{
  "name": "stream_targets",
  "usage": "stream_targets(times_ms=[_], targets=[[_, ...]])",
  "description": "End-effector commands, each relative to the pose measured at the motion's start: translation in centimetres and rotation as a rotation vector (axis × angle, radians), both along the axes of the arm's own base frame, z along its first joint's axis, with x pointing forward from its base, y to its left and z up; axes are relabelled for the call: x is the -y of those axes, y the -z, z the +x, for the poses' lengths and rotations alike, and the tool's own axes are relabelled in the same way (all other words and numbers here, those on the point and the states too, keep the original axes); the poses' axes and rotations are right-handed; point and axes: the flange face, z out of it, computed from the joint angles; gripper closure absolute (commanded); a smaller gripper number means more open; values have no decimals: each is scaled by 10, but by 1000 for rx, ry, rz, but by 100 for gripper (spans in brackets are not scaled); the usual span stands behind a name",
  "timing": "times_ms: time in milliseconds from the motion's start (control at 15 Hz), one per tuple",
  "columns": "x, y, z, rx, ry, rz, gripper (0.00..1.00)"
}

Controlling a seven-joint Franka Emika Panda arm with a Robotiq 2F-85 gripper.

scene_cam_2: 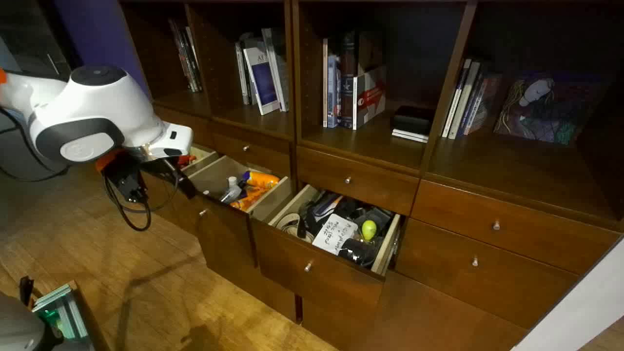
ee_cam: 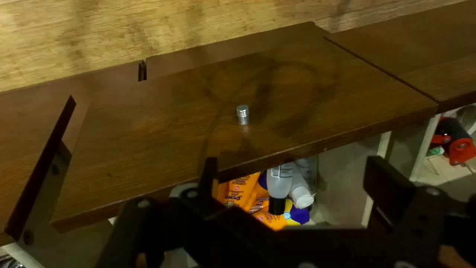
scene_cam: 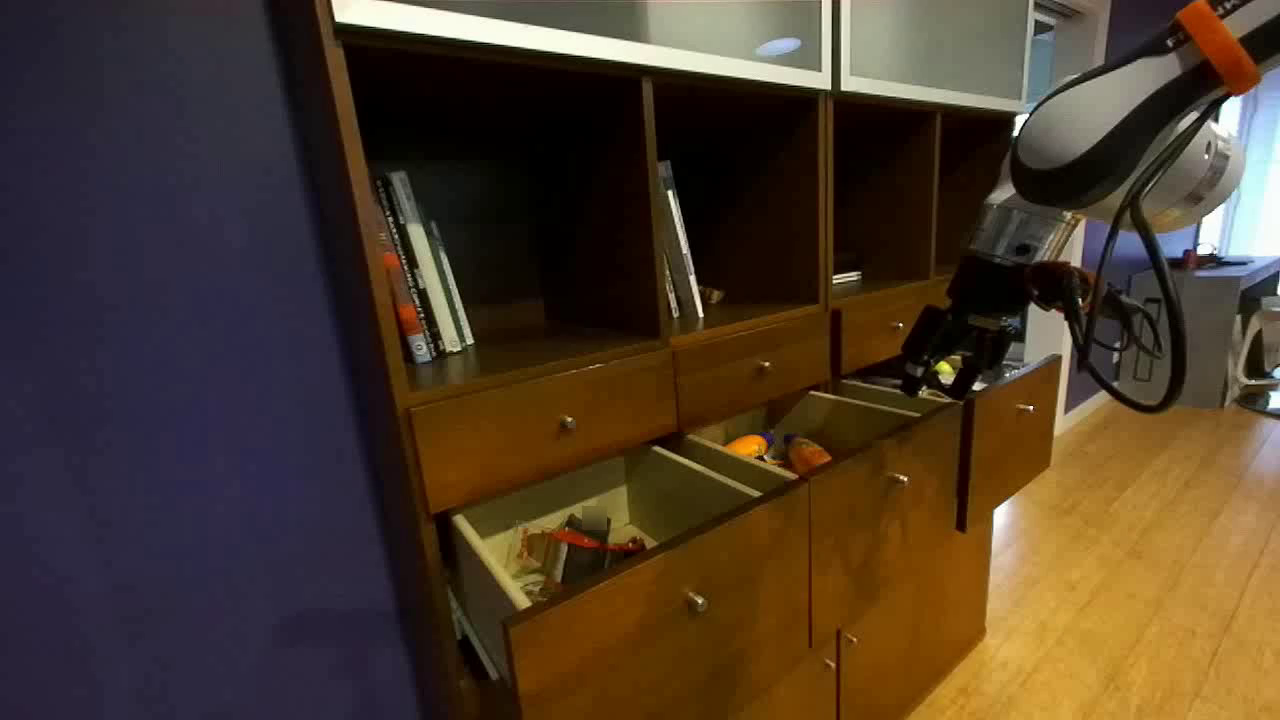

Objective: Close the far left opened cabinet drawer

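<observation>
The far-left cabinet drawer is pulled out, with a plain brown front [scene_cam: 660, 620], a small knob, pale inner walls and red, grey and clear clutter. In an exterior view the arm mostly covers it, and only its red clutter and a pale wall [scene_cam_2: 202, 158] show. In the wrist view part of its front [ee_cam: 409, 48] and some clutter show at the right edge. My gripper [ee_cam: 295, 175] is open with nothing between its fingers. It is above the neighbouring drawer of orange bottles, apart from the far-left drawer. The gripper also shows at the right in an exterior view [scene_cam: 937, 385].
The neighbouring drawer [scene_cam: 880, 520] with orange bottles is open. A third drawer [scene_cam_2: 317, 273] with dark clutter and a yellow-green item is open too. Shut knobbed drawer fronts [scene_cam: 545, 430] lie just above. Books [scene_cam: 425, 270] stand on the shelves. A purple wall [scene_cam: 180, 350] borders the cabinet.
</observation>
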Motion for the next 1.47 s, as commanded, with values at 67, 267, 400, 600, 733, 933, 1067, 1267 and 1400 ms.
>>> stream_targets(times_ms=[67,267,400,600,733,933,1067,1267,1400], targets=[[0,2,0,-8,0,-1,0],[0,3,0,-11,0,-1,0],[0,3,0,-11,0,-1,0],[0,3,0,-11,0,-1,0],[0,3,0,-11,0,-1,0],[0,3,0,-11,0,-1,0],[-15,0,-2,-17,-28,54,0],[-59,-1,-10,-79,-49,119,0],[-94,2,-22,-149,-73,156,0]])
